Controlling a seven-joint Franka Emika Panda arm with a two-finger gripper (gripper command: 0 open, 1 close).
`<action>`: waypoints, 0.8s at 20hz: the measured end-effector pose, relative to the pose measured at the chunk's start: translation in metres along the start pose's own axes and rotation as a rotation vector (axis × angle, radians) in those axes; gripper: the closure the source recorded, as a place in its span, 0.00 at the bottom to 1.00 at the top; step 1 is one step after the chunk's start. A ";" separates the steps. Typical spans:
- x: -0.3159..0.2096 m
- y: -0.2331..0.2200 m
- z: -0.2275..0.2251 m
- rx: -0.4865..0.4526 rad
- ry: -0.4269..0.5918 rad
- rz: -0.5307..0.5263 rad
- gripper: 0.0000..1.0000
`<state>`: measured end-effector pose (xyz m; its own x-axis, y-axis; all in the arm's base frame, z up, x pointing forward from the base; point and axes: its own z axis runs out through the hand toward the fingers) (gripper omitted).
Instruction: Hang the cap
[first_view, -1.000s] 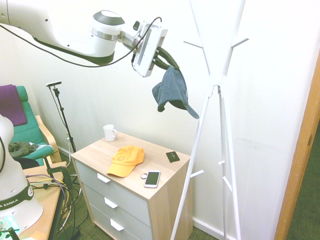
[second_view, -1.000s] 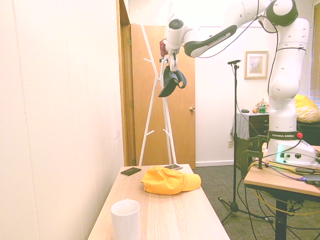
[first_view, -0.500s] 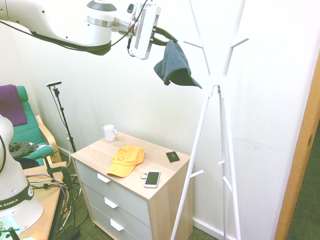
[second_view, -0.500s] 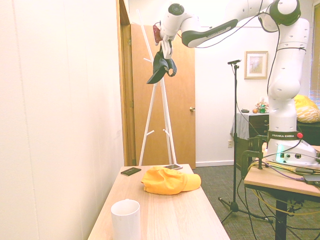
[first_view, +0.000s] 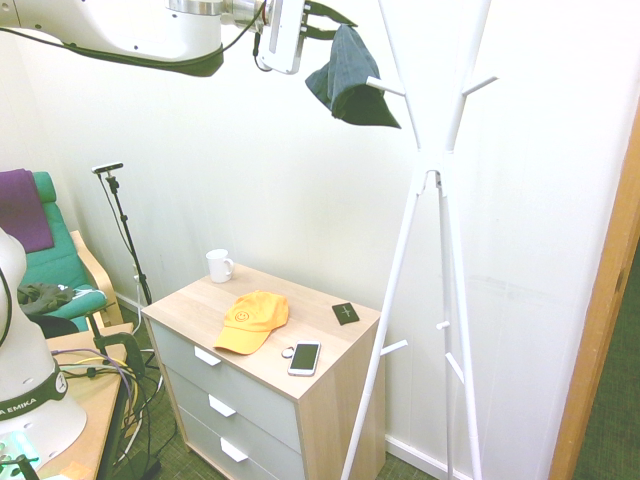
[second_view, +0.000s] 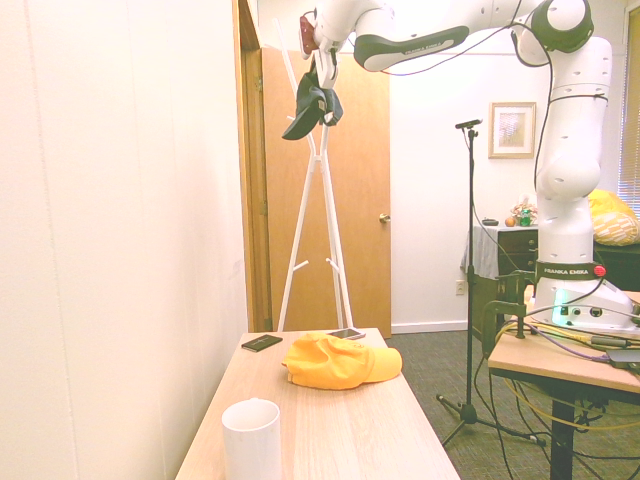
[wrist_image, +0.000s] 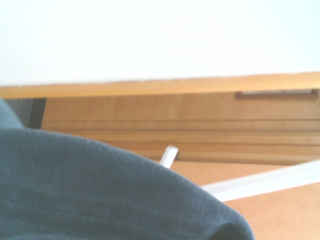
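The dark navy cap hangs high up from my gripper, which is shut on its crown edge. It sits right at an upper peg of the white coat rack; I cannot tell whether the fabric rests on the peg. In the second exterior view the cap dangles below the gripper against the rack's top. The wrist view is filled low down by the cap's fabric, with a peg tip just past it.
Below stands a wooden dresser bearing a yellow smiley cap, a white mug, a phone and a small black item. A green chair is at left, a wooden door behind the rack.
The arm has risen and carried the cap upward and toward the rack's upper peg. The gripper has stayed shut on the cap.
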<state>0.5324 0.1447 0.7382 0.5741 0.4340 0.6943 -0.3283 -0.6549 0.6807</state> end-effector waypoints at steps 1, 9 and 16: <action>0.004 0.001 0.001 -0.001 0.003 0.000 1.00; 0.007 0.024 0.040 -0.029 -0.021 0.009 1.00; -0.010 0.015 0.065 -0.016 -0.058 0.018 1.00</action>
<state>0.5707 0.0898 0.7266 0.6101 0.3859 0.6920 -0.3503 -0.6520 0.6724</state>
